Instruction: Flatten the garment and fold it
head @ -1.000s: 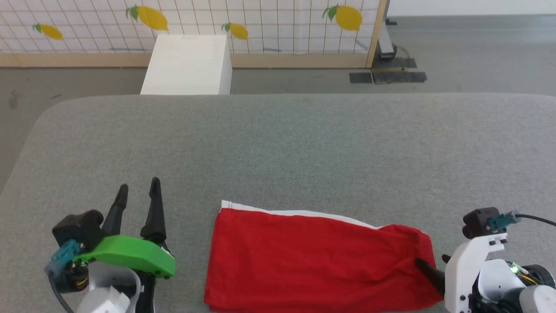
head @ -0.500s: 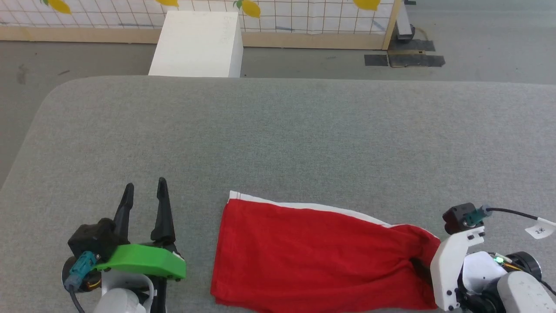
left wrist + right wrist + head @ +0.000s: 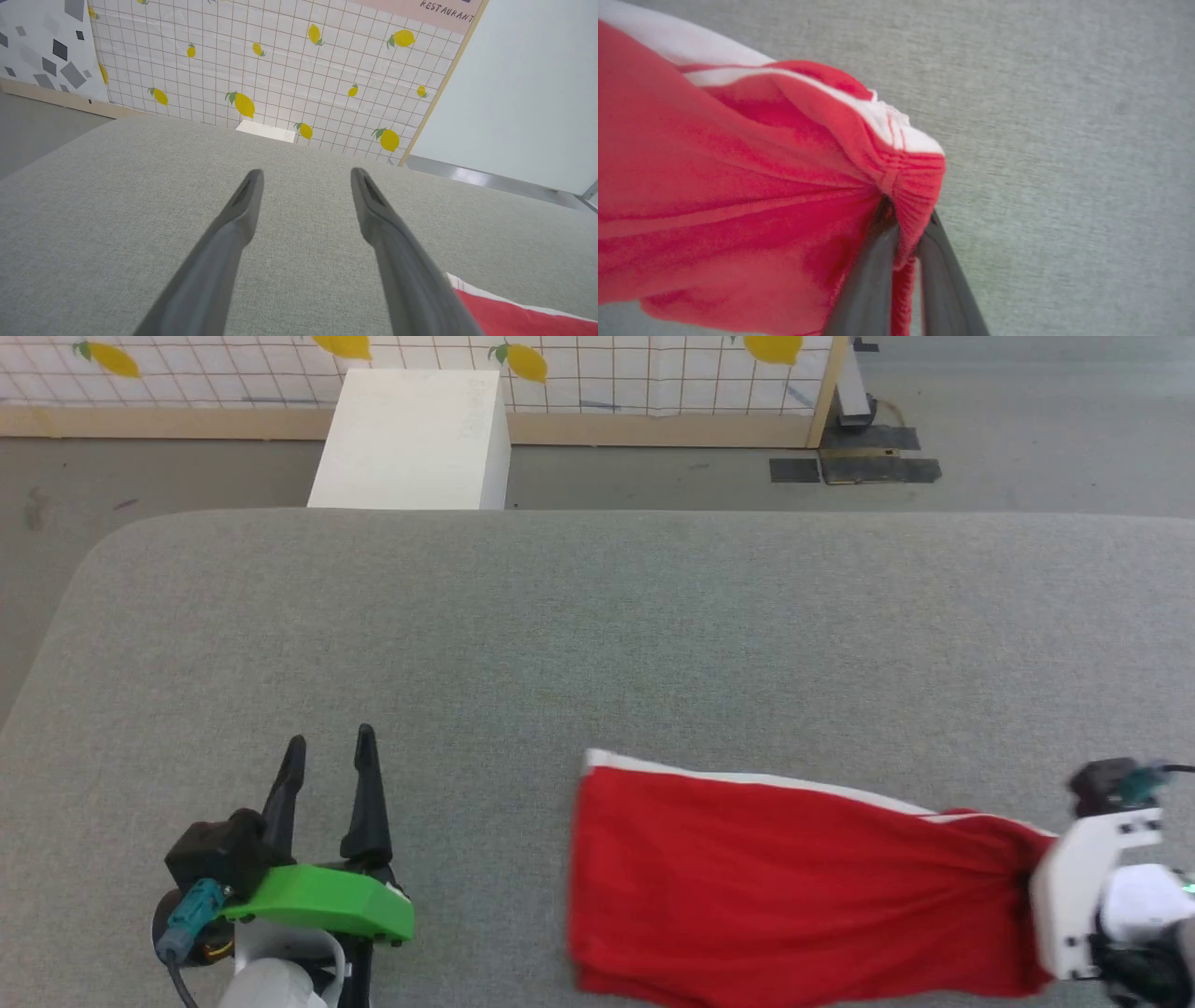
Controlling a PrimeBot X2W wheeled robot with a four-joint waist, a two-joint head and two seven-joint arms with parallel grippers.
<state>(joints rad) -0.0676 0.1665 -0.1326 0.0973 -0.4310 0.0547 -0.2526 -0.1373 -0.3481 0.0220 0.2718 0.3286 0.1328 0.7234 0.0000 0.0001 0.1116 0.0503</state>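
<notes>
Red cloth lies along the near edge of the grey tabletop (image 3: 597,616): the garment (image 3: 794,877), long axis running left to right, white trim along its far edge. Its right end is bunched to a point and pinched between the closed fingers of the right hand (image 3: 906,219), with ribbed hem fabric gathered around the tips. From there the cloth fans out flat toward its square left edge.

The left hand (image 3: 329,739) sits well apart from that left edge, fingers spread and empty, pointing away from the robot. The garment is on its right, and only a red corner reaches the lower right of the left wrist view. The free left end is therefore the left hand's to reach, by a sideways move.

Since half a second ago the right hand has pulled away to the right and dragged the garment with it, widening the gap beside the left hand and drawing the cloth tauter. The camera shifted only slightly.

Beyond the tabletop stand a white box (image 3: 411,439) and a lemon-patterned panel (image 3: 607,373).
</notes>
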